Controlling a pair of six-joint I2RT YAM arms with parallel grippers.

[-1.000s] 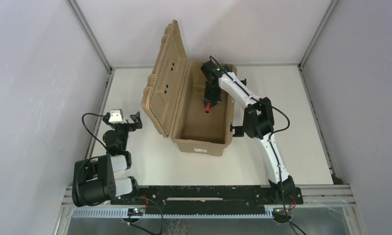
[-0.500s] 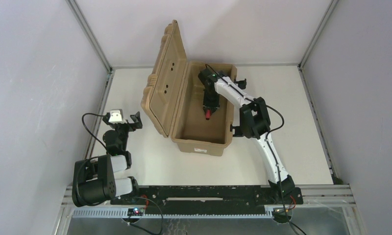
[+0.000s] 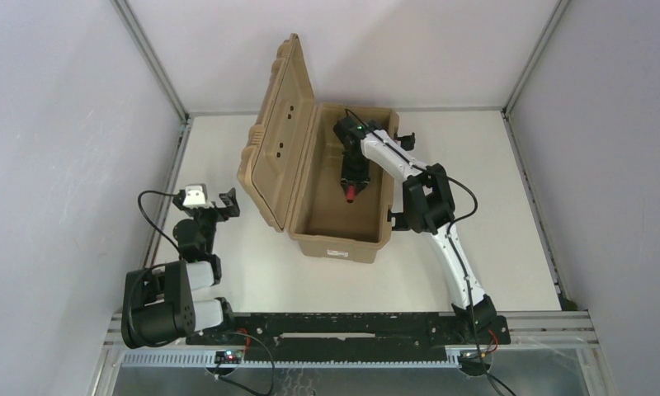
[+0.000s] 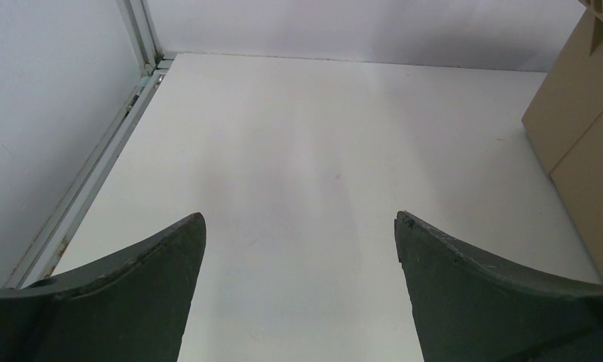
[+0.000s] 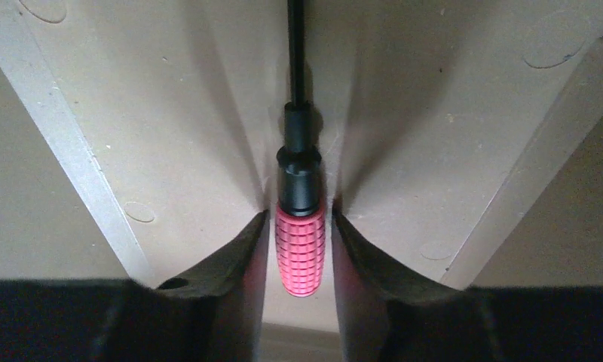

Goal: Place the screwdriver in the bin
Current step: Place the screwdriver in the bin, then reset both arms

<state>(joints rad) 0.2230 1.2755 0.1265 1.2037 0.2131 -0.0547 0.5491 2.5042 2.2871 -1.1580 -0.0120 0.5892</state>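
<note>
The screwdriver (image 3: 351, 195), with a red gridded handle and thin black shaft, lies on the floor of the open tan bin (image 3: 340, 246). My right gripper (image 3: 353, 178) reaches down into the bin and is slightly open around the handle. In the right wrist view the handle (image 5: 300, 253) sits between both fingers at the gripper (image 5: 300, 217), with the shaft pointing away over the bin's tan floor (image 5: 170, 113). My left gripper (image 3: 226, 203) is held open and empty above the table left of the bin; the left wrist view shows this gripper (image 4: 298, 220) with its jaws wide apart.
The bin's ribbed lid (image 3: 281, 132) stands upright on its left side. One corner of the bin (image 4: 577, 128) shows at the right of the left wrist view. White walls and metal rails (image 3: 166, 177) enclose the white table.
My right gripper has come lower and slightly left into the bin with the screwdriver, then held nearly still over the last half second. The left arm has not moved.
</note>
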